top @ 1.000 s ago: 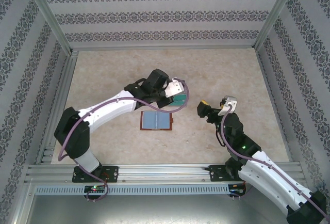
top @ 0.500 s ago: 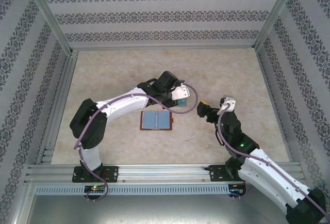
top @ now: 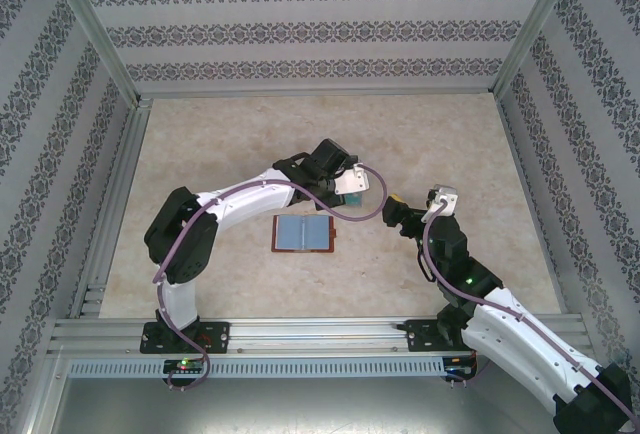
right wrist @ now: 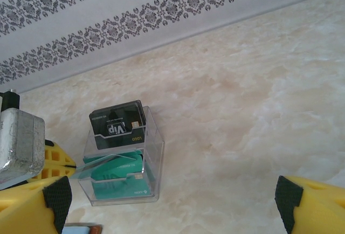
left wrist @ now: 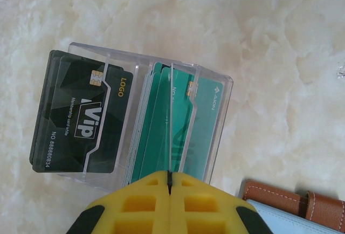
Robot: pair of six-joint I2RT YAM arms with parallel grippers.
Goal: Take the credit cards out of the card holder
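While pinching a teal card (right wrist: 110,166) at the clear box (right wrist: 155,158) with the left gripper (left wrist: 169,177), hovers just beyond the open card holder (top: 302,235), with the right gripper (right wrist: 172,197) spread wide.

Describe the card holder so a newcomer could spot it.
Near the middle of the beige marbled table, on the near side of the left gripper, the card holder lies open flat. It is a small rectangle with a reddish-brown rim and blue-grey inner panels, unlike the clear plastic box beyond it holding a black card and green cards.
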